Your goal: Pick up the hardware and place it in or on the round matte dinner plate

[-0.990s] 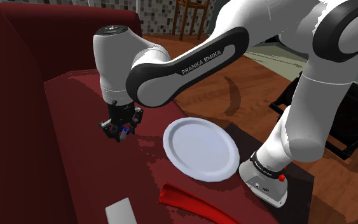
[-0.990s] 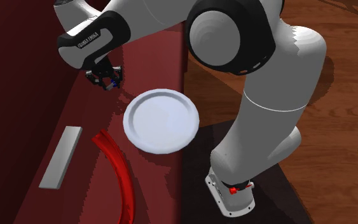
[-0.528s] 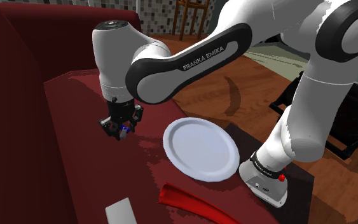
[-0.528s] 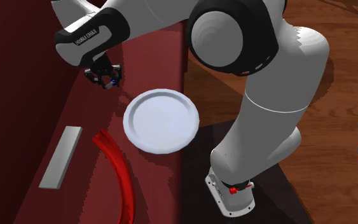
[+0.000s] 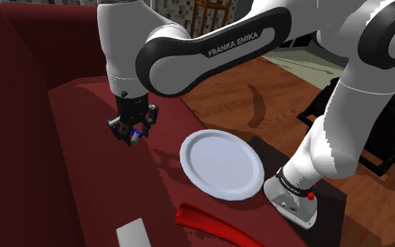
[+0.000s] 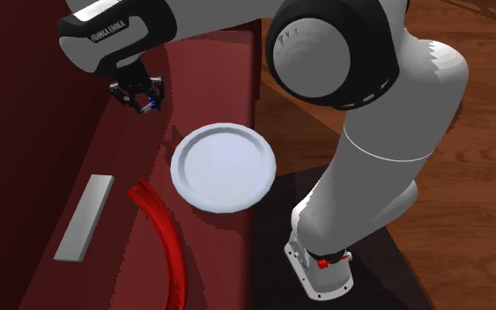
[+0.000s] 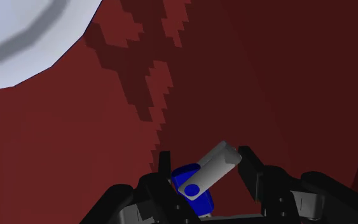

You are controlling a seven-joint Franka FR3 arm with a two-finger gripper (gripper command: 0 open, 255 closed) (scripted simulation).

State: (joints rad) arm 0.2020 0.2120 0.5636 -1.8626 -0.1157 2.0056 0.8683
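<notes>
Gripper (image 5: 132,135) clamped shut on small blue flash drive with grey swivel cover (image 7: 202,178), above dark red surface (image 5: 83,158), near round white plate (image 6: 223,166). Wrist view shows the drive's swivel cover; second exterior view adds curved red strip (image 6: 159,222) and flat grey slab (image 6: 85,217) beyond plate.

Plate (image 5: 222,165): on sofa seat (image 5: 90,168), near its edge.
Curved strip (image 6: 159,225): between plate and slab (image 6: 85,217).
Hardware (image 7: 206,172): clasped in jaws, above seat, apart from plate.

There is one round white plate (image 5: 222,165), one blue-and-grey flash drive (image 7: 203,178), one curved red strip (image 6: 159,238) and one flat grey slab (image 6: 85,217).
</notes>
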